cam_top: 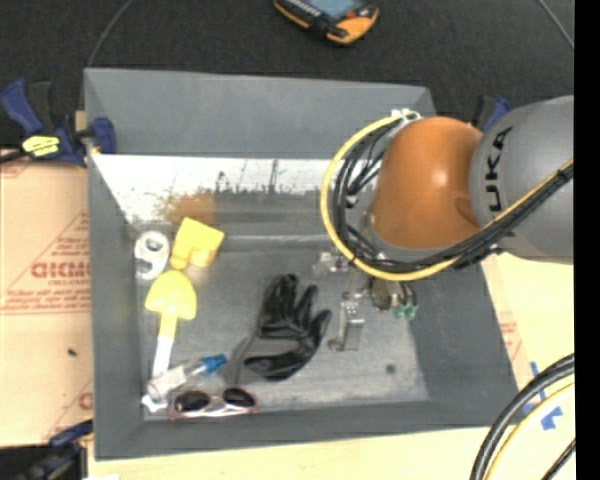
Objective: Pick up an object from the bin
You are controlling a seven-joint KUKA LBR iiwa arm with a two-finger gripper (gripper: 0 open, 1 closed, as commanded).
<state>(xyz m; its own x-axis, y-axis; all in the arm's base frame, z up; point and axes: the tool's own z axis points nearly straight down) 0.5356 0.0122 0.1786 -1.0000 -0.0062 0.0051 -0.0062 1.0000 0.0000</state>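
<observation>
My gripper (pixel 348 326) hangs below the orange wrist cover, at the right of the bin's floor. Its metal fingers point down and stand just right of a black glove (pixel 286 320) that lies crumpled in the middle of the bin. Nothing shows between the fingers. At the bin's left lies a yellow toy shovel (pixel 172 300), with a yellow block (pixel 197 243) just above it.
A small white roll (pixel 151 252) sits at the far left. Along the front edge lie a clear pen with a blue cap (pixel 186 372) and a pair of sunglasses (pixel 212 401). The arm and its cables cover the bin's right rear part.
</observation>
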